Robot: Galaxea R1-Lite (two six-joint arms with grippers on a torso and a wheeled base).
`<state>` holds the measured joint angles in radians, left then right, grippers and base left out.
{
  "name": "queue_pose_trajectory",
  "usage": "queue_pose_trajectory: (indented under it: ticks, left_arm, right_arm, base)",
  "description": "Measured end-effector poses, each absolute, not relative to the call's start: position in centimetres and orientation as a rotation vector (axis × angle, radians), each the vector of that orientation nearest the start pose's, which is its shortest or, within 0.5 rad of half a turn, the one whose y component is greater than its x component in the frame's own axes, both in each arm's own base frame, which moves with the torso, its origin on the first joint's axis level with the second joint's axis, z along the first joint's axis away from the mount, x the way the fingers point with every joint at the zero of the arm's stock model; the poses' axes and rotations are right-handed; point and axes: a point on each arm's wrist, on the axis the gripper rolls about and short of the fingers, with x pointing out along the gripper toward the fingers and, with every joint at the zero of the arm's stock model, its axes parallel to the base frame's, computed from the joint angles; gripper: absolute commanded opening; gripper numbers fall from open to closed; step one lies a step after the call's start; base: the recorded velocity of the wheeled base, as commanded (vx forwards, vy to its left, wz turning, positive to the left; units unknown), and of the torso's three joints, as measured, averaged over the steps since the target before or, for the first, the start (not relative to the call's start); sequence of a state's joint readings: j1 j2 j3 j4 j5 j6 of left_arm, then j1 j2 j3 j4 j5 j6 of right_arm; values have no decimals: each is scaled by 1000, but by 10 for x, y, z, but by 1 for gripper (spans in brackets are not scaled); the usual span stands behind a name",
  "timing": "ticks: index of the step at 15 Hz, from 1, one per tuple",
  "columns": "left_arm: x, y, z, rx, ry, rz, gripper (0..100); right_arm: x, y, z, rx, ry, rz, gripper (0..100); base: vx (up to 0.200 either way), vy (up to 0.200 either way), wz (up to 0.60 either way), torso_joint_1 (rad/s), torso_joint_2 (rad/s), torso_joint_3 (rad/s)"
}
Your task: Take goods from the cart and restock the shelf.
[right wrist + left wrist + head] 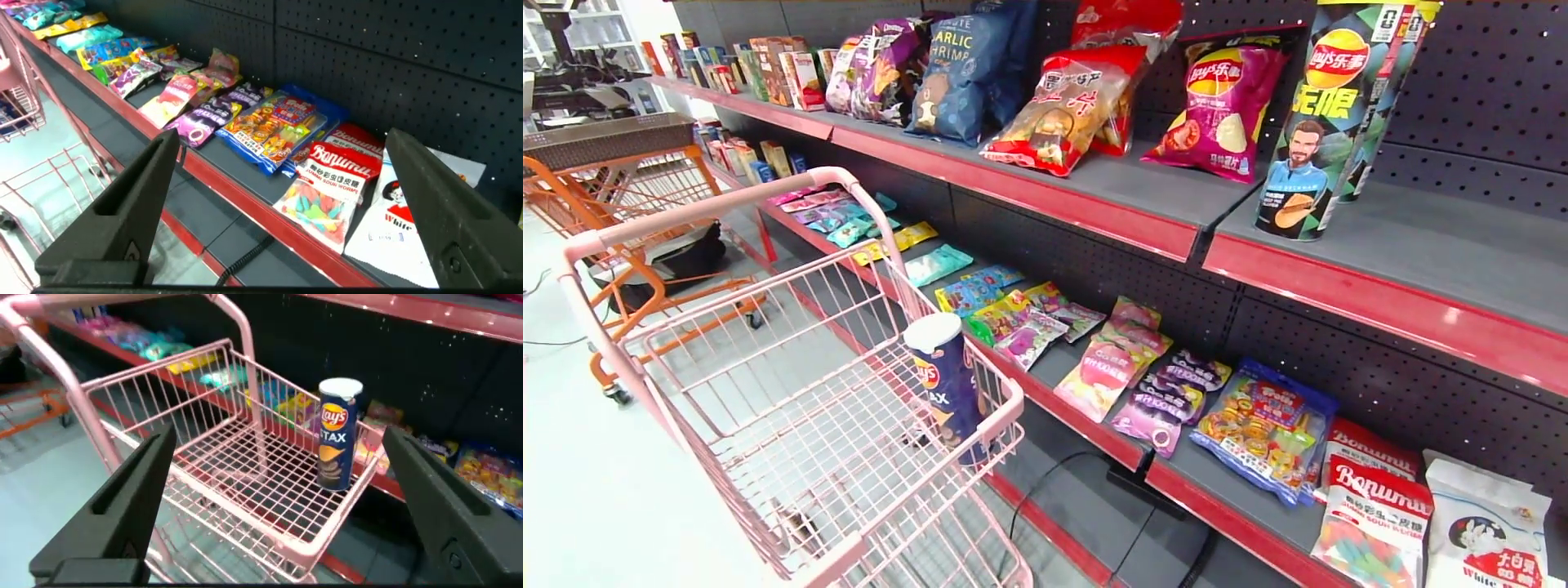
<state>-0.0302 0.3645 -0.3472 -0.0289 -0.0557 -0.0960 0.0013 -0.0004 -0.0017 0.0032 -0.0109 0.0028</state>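
Standing in pink cart point(719, 204): one chip can point(943, 384); left hand point(278, 502), right hand point(274, 212) spread.

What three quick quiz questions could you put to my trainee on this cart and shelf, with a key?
1. True or false: the blue chips can stands upright inside the pink cart.
2. Fill in: the left tool points toward the pink cart with its jaws ____ (open or shut).
3. Where is the tall dark chips can?
A) standing on the upper shelf
B) lying in the pink cart
C) held by the left tool

Key: 1 true; 2 open; 3 A.
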Motion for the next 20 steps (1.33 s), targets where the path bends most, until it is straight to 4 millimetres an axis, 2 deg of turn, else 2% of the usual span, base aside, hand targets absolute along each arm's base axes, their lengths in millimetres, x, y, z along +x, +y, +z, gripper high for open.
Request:
queue_pose_trajectory:
  ticks: [2,4,6,9,13,16,20]
  left_arm:
    - [41,-3,203,-110,80,-118,100]
    - [93,-7,211,-120,141,-205,100]
    - [145,-10,205,-104,203,-275,100]
    - [209,-14,180,-68,264,-382,100]
    - [261,-22,139,-60,331,-472,100]
    - [287,-40,116,-52,335,-551,100]
    - [309,-62,96,-43,346,-613,100]
  right_arm:
    - [-23,0,76,2,1,-9,100]
    - [-23,0,76,1,1,-9,100]
    - [-23,0,76,2,1,-11,100]
    - [-23,0,76,2,1,-11,100]
    - [-23,0,76,2,1,-11,100]
    - [-23,0,76,-7,1,-11,100]
    - [-23,0,76,-6,1,-11,100]
  base:
    - [0,0,0,0,0,0]
    - [0,0,0,0,0,0]
    - [0,0,0,0,0,0]
    - [0,0,0,0,0,0]
    - [0,0,0,0,0,0]
    - [0,0,0,0,0,0]
    - [0,0,0,0,0,0]
